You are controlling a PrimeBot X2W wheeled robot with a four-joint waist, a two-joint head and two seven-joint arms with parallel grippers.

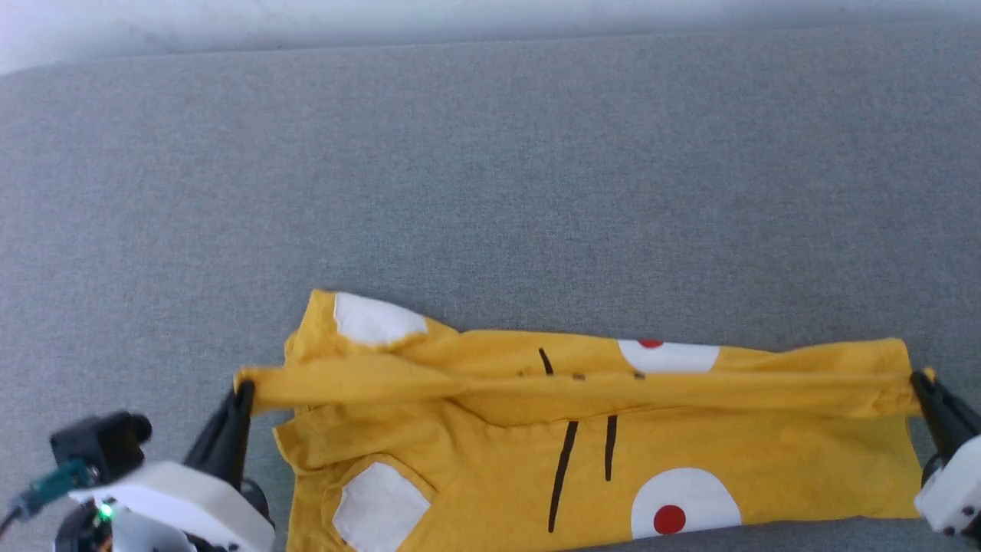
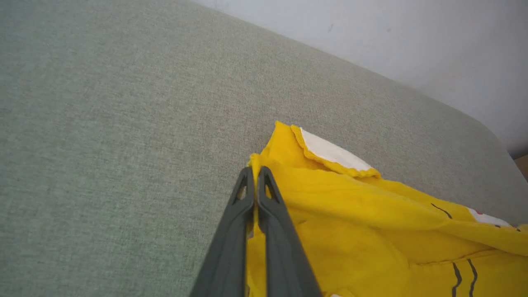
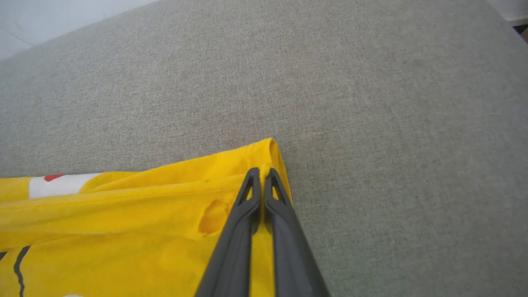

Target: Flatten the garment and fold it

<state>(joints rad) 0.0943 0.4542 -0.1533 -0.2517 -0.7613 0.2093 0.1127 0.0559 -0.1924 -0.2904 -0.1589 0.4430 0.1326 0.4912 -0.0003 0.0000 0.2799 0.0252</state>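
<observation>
**Limp shirt strung between two pinches**

Head view: the shirt [image 1: 690,448] lies on a grey cushion [image 1: 490,176]. One fold is lifted taut between the left fingers [image 1: 239,406] and right fingers [image 1: 931,402], each pair clamped on a cloth end. It looks light and floppy, best held at edges or corners. Its near edge is cut off.

Left wrist view: I can't count the pinched layers.

Right wrist view: a dimple nearby may be a hole or a crease.
</observation>
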